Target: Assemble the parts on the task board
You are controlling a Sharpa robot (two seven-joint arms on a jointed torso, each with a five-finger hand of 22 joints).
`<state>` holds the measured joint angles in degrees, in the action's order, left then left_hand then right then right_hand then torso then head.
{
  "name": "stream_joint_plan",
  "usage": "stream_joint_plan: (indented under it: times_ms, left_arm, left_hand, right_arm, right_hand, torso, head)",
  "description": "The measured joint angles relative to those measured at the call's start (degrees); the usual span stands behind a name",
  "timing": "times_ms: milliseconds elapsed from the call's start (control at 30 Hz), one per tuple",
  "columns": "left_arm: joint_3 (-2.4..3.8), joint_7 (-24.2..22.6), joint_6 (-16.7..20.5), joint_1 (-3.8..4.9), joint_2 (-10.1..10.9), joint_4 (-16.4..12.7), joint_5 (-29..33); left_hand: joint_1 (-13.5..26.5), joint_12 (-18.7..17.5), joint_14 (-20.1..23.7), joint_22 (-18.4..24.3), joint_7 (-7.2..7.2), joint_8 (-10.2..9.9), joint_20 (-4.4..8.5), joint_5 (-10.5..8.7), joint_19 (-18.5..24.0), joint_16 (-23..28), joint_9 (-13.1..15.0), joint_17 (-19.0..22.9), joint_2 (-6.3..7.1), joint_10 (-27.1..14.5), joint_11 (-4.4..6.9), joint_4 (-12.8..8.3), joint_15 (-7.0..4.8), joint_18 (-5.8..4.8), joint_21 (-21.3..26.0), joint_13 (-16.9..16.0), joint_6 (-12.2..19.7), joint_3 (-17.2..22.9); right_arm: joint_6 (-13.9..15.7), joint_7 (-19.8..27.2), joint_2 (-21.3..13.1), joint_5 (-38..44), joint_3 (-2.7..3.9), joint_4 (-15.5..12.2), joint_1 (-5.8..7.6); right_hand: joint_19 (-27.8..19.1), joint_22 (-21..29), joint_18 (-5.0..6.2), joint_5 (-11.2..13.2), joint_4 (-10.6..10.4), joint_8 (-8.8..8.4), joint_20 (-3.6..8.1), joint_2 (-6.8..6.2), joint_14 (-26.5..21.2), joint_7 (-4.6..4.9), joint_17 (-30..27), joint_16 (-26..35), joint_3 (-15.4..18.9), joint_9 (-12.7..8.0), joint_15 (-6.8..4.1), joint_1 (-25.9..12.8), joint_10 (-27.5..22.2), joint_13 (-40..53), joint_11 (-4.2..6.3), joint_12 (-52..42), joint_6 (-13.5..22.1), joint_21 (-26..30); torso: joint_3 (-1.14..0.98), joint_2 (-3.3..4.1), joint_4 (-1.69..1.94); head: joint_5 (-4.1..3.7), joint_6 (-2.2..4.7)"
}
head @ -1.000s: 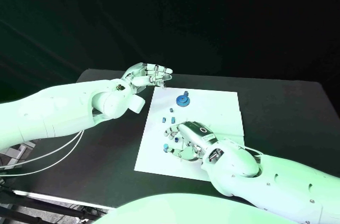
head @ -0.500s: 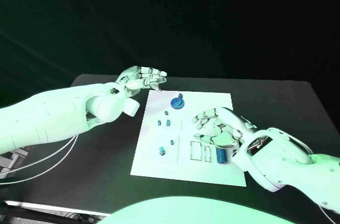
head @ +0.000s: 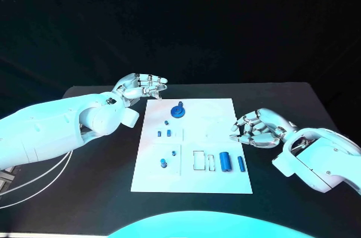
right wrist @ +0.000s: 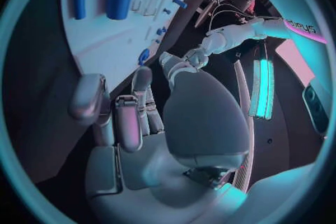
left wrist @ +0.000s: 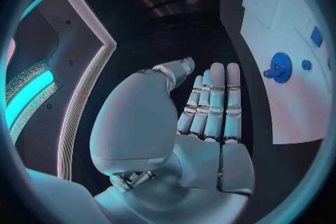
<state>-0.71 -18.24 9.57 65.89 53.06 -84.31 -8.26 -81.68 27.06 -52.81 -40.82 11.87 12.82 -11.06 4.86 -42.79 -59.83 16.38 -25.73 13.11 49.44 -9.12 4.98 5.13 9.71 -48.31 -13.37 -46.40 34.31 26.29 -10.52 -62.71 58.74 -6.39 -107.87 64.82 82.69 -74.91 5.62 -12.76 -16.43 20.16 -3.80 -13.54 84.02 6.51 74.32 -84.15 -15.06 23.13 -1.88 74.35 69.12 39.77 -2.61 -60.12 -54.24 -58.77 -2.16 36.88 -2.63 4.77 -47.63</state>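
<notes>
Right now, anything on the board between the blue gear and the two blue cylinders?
Head view: between the blue gear and the two blue cylinders lie bare white task board and outlined rectangular slots beside the cylinders. Small blue pegs sit off to the side.

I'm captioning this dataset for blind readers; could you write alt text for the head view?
A white task board lies mid-table with small blue parts on it, including a gear and two cylinders. The left hand hovers empty past its far-left corner; the right hand, fingers curled, sits at its right edge.
</notes>
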Motion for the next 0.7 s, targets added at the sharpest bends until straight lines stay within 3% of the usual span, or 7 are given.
stream_joint_plan:
  times_ms: [133, 200, 233, 400, 700]
  left_arm:
    - [-0.01, 0.0, 0.0, 0.0, 0.1, 0.0, 0.0]
    - [-0.02, 0.0, 0.0, -0.01, 0.1, -0.1, 0.0]
    - [-0.03, 0.0, 0.0, -0.01, 0.1, -0.1, 0.0]
    - [-0.03, -0.1, 0.0, -0.02, 0.2, -0.3, 0.0]
    - [-0.04, -0.1, 0.0, -0.03, 0.4, -0.4, 0.0]
  left_hand:
    - [0.0, 0.0, 0.0, 0.0, 0.0, 0.0, 0.0, 0.0, 0.0, 0.0, 0.0, 0.0, 0.0, 0.0, 0.0, 0.0, 0.0, 0.0, 0.0, 0.0, 0.0, 0.0]
    - [0.0, 0.0, 0.0, 0.0, 0.0, 0.0, 0.0, 0.0, 0.0, 0.0, 0.0, 0.0, 0.0, 0.0, 0.0, 0.0, 0.0, 0.0, 0.0, 0.0, 0.0, 0.0]
    - [0.0, 0.0, 0.0, 0.0, 0.0, 0.0, 0.0, 0.0, 0.0, 0.0, 0.0, 0.0, 0.0, 0.0, 0.0, 0.0, 0.0, 0.0, 0.0, 0.0, 0.0, 0.0]
    - [0.0, 0.0, 0.0, 0.0, 0.0, 0.0, 0.0, 0.0, 0.0, 0.0, 0.0, 0.0, 0.0, 0.0, 0.0, 0.0, 0.0, 0.0, 0.0, 0.0, 0.0, 0.0]
    - [0.0, 0.0, 0.2, 0.1, 0.0, 0.2, 0.0, 0.0, 0.0, 0.0, 0.0, 0.0, 0.0, 0.0, 0.0, 0.2, 0.21, 0.0, 0.0, 0.0, 0.0, -0.2]
  right_arm:
    - [-2.5, -4.4, -0.9, 1.0, -0.21, -0.3, -0.32]
    - [-3.5, -6.7, -0.9, 1.8, -0.31, -0.8, -0.79]
    - [-3.9, -7.6, -0.9, 2.2, -0.34, -0.9, -1.03]
    - [-5.4, -12.4, -0.1, 4.1, -0.43, -1.3, -2.27]
    - [-6.7, -17.1, 2.7, 6.9, -0.51, -0.2, -4.26]
  right_hand:
    - [1.1, 0.0, -0.36, 0.0, -0.3, 3.16, 0.44, 2.54, 0.0, -0.62, 0.6, -2.6, 6.1, 1.9, -0.41, -3.0, 9.3, 25.8, 1.43, -16.4, 0.2, -4.1]
    - [1.1, 0.0, -0.36, 0.0, -0.4, 3.97, 0.51, 3.36, 0.0, -0.68, 0.6, -3.4, 8.6, 2.6, -0.41, -3.8, 11.5, 31.7, 1.59, -19.9, 0.1, -5.5]
    - [1.1, 0.0, -0.96, 0.0, -0.4, 4.5, 0.51, 3.95, 0.0, -0.87, 0.6, -3.9, 10.6, 3.1, -0.41, -4.4, 13.3, 34.1, 1.67, -22.1, 0.3, -6.6]
    - [1.1, 0.0, -1.24, 0.3, -0.4, 5.53, 0.51, 5.75, -0.2, -0.96, 0.6, -4.8, 15.6, 4.4, -0.61, -4.4, 14.6, 35.2, 1.69, -26.4, 0.4, -9.3]
    - [1.1, 0.0, -1.24, 0.3, -0.4, 5.56, 0.51, 5.96, -0.2, -1.16, 0.6, -4.8, 16.5, 4.6, -0.61, -4.6, 14.6, 35.2, 1.69, -26.6, 0.7, -9.8]
  torso:
    - [0.02, -0.01, -0.02]
    - [0.03, -0.02, -0.03]
    - [0.06, -0.02, -0.02]
    - [0.1, -0.03, 0.01]
    - [0.12, 0.01, 0.01]
  head:
    - [-0.88, -0.15]
    - [-1.28, -0.23]
    - [-1.47, -0.27]
    - [-2.13, -0.48]
    - [-2.39, -0.95]
